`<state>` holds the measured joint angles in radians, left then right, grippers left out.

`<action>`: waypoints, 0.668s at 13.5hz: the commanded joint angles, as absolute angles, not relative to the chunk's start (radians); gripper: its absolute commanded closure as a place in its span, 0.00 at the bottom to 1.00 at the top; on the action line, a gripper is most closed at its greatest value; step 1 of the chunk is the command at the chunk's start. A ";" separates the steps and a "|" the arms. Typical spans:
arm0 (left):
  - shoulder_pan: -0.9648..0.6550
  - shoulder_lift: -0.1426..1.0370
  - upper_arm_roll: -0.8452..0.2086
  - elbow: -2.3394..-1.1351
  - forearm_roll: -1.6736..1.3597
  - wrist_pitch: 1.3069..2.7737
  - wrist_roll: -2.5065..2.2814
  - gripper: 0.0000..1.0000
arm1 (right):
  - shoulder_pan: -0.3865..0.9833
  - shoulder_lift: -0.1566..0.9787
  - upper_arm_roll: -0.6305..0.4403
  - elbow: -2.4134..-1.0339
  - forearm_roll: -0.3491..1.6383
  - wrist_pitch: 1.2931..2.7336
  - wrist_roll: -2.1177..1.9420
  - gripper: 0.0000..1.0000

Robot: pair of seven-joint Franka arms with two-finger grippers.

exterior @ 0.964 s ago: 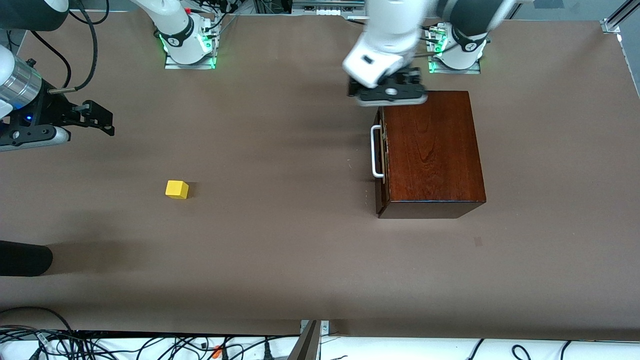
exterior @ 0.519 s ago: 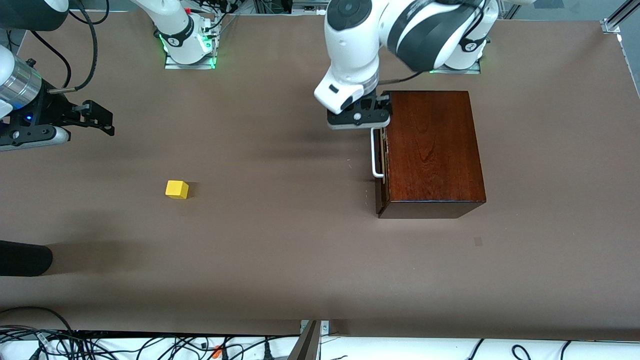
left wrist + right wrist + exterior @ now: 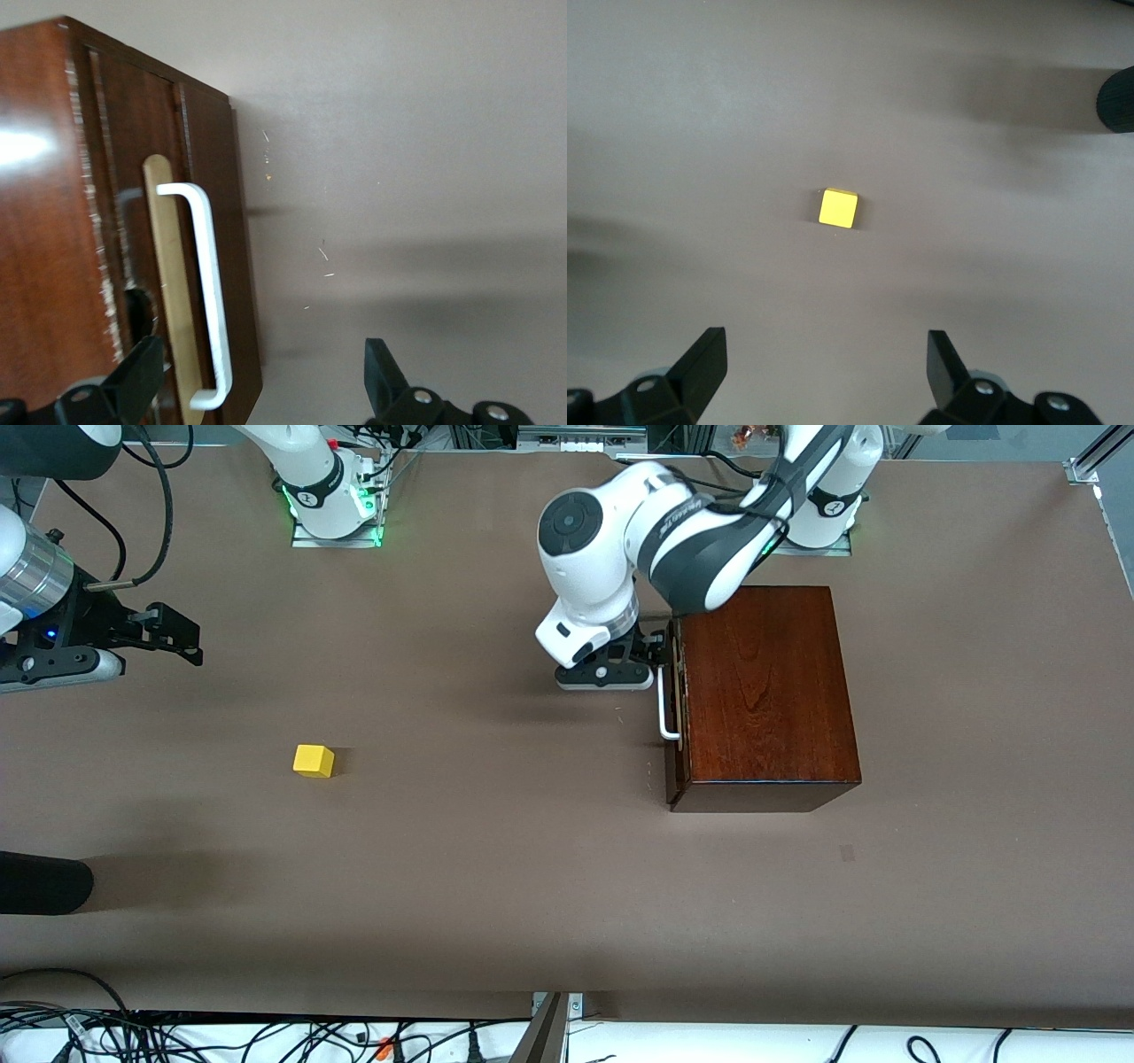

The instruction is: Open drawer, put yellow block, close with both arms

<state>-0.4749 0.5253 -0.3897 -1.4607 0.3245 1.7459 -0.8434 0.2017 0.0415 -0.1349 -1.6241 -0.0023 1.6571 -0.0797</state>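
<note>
Left pincer (image 3: 640, 657) well above desk (image 3: 496, 868), fingers apart, straddling handle (image 3: 205, 292) end of shut drawer (image 3: 675, 708). Right pincer (image 3: 177, 638) waits, fingers apart, above yellow block (image 3: 314, 761), well clear.

No text, label, brand or number could be read anywhere. The left arm (image 3: 700, 540) carried dark lettering on its white upper shell, but it was too small and skewed to make out. The wooden box (image 3: 762, 691) and the yellow block (image 3: 314, 761) bore no markings.
</note>
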 commanded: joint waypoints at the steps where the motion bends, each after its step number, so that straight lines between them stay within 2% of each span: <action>1: -0.465 0.514 -0.385 -1.535 0.353 1.804 -0.824 0.00 | 0.199 0.046 -0.135 -1.605 0.014 1.638 -0.072 0.00; 4: -0.448 0.512 -0.382 -1.574 0.351 1.833 -0.828 0.00 | 0.198 0.055 -0.137 -1.605 0.015 1.664 -0.071 0.00; 9: -0.440 0.511 -0.377 -1.624 0.351 1.871 -0.911 0.00 | 0.199 0.173 -0.137 -1.605 0.017 1.724 -0.083 0.00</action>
<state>-0.4475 0.5331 -0.3768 -1.5914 0.3252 1.8521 -0.8711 0.2004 0.1089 -0.1355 -1.6251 0.0001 1.7161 -0.0786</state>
